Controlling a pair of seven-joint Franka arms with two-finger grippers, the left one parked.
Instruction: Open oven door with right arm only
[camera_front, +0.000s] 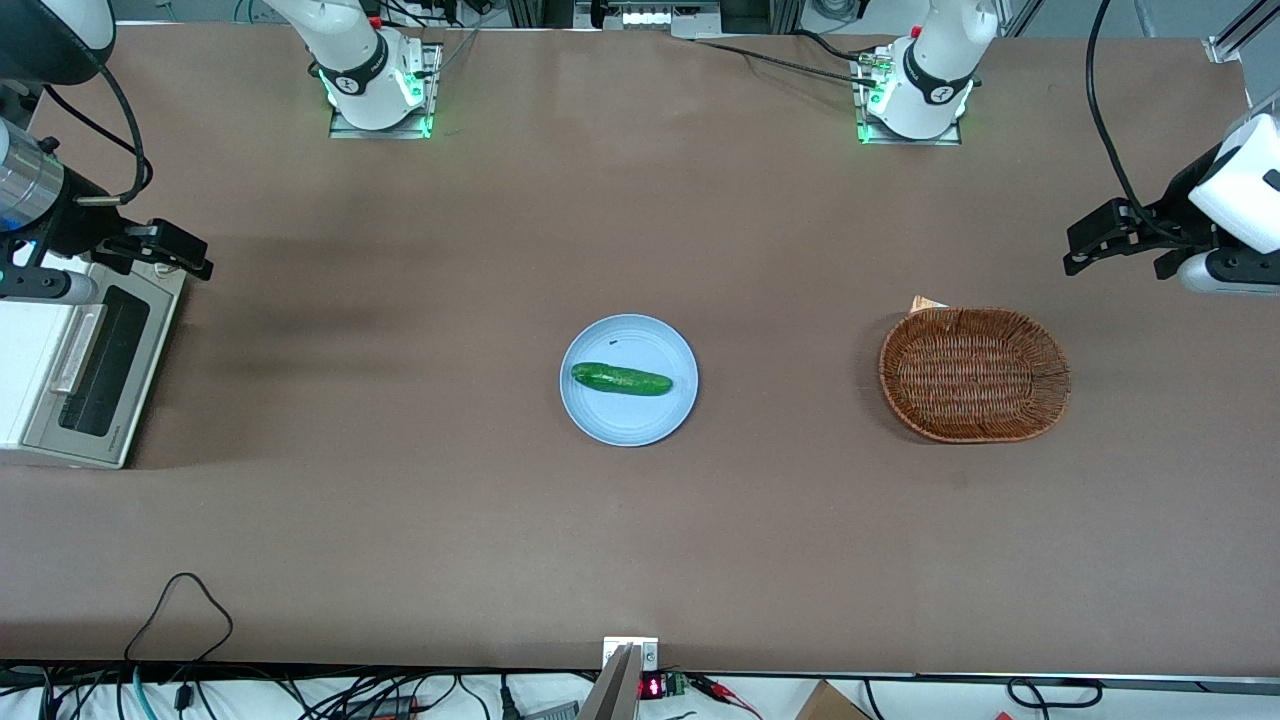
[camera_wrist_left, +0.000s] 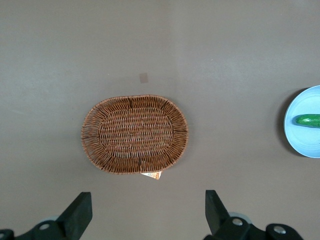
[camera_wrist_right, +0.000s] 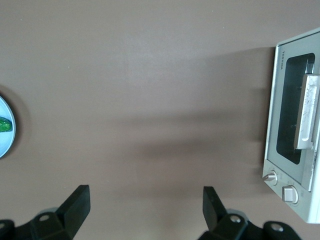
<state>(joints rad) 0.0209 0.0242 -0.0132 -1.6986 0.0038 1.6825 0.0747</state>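
A robot lab bench, not a home kitchen

Two white arms (camera_front: 365, 70) are bolted by metal base plates to a long table (camera_front: 640, 520) covered in plain brown sheeting, green lights glowing at each base. Loose black cables (camera_front: 180, 610) trail along the table edge nearest the front camera, beside what looks like a small red digital readout (camera_front: 651, 687), though it is hard to make out. The household things seem staged: a toaster oven (camera_front: 40, 380) at the working arm's end of the table, under the gripper (camera_front: 185, 255), a plate (camera_front: 629, 420) mid-table with a cucumber (camera_front: 621, 379), and a wicker basket (camera_front: 974, 374) toward the parked arm's end.
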